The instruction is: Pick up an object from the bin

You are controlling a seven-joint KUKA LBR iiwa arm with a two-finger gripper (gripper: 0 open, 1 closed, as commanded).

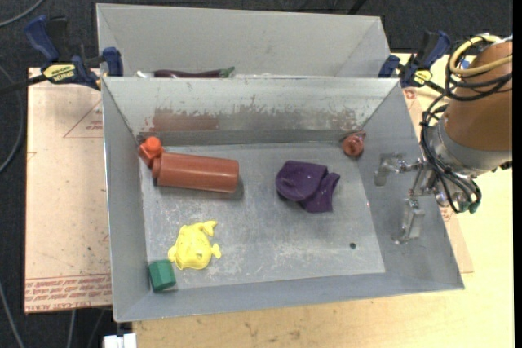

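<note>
My gripper (396,202) hangs over the bin's right sloping wall, open, with nothing between its fingers. One metal fingertip (382,172) points left and the other sits lower, nearer the front. The nearest loose thing is a small red-orange ball (352,145) in the back right corner of the floor, up and to the left of the gripper. A crumpled purple lump (307,185) lies mid-floor, apart from the gripper on its left.
A red-brown cylinder (196,173) with an orange cap (150,148) lies at the back left. A yellow toy figure (196,246) and a green block (161,275) sit at the front left. The arm with its cables stands outside the right rim.
</note>
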